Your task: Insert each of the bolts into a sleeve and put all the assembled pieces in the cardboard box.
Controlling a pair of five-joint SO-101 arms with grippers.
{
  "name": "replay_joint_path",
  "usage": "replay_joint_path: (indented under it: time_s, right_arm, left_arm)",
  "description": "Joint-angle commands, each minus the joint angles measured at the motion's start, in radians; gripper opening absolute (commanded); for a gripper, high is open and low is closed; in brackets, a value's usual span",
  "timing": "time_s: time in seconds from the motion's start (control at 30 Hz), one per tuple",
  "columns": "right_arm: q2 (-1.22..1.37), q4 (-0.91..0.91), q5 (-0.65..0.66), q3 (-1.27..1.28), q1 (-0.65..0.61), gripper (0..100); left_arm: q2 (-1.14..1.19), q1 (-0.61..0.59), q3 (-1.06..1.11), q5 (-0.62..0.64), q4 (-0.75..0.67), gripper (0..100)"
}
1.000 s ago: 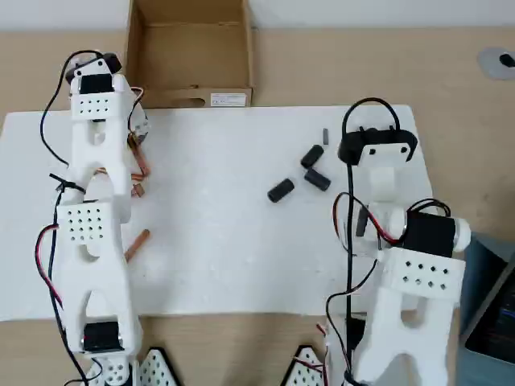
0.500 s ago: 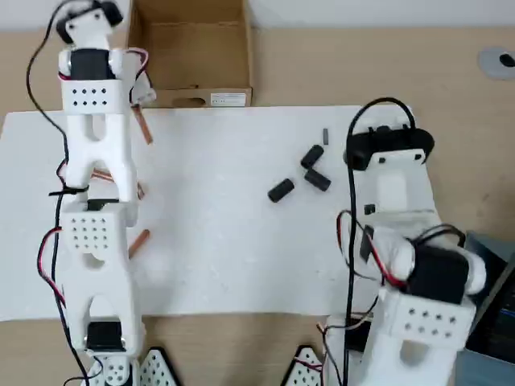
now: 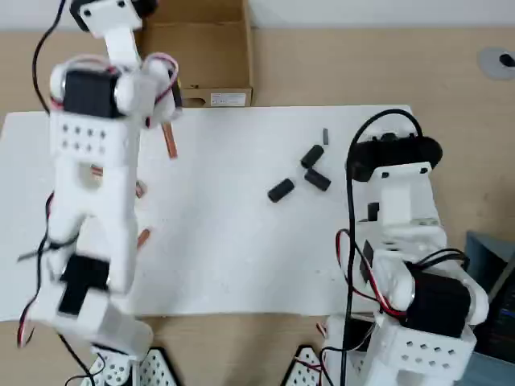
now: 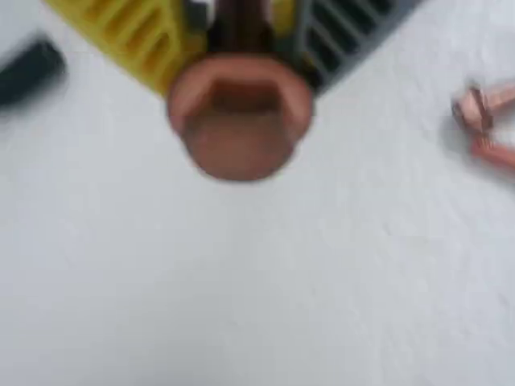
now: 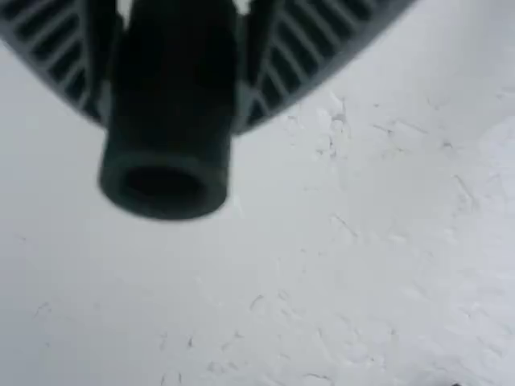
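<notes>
Currently both arms are loaded. Nearest the robot's side of the white sheet (image 3: 225, 265), the right gripper (image 5: 177, 48) is clamped on a black sleeve (image 5: 167, 145). It is a short, matt cylinder, and its open bore faces the wrist camera, above bare sheet. Over the last second this arm's joints have drawn back toward the near edge.

Three loose bolts (image 3: 142, 238) lie on the left part of the sheet, one nearer and two just beyond it beside the left arm.

Farther in, the left gripper (image 4: 241, 28) is closed on a copper bolt (image 4: 240, 121), with one yellow finger and one grey finger against the shank. The flanged head points at the camera. In the overhead view that bolt (image 3: 169, 141) hangs shank-down, clear of the sheet. A second ago this gripper was low among the loose bolts. It has since risen and swung inward with the bolt.

Judgement: the pick-ups for one pair are done and mating is the step in hand. Bolt and sleeve are well apart, so the arms must converge and line the shank up with the bore.

Three loose sleeves (image 3: 280, 191) lie right of centre. The cardboard box (image 3: 249, 56) stands at the far edge, and no assembled piece is visible in it.
</notes>
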Motion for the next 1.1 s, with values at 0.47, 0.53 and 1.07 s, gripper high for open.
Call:
replay_joint_path:
  time_s: [0.47, 0.53, 1.07]
  right_arm:
    - [-0.033, -0.255, -0.083, 0.143, 0.007, 0.9]
    - [-0.065, -0.308, -0.084, 0.2, -0.004, 0.9]
    - [-0.509, -0.539, -0.08, 0.625, -0.318, 0.9]
  left_arm:
    - [-0.858, 0.023, 0.927, -0.052, -0.16, 0]
    - [-0.949, 0.023, 1.042, -0.052, -0.216, 0]
    - [-1.558, 0.023, 1.726, -0.046, -0.548, 0]
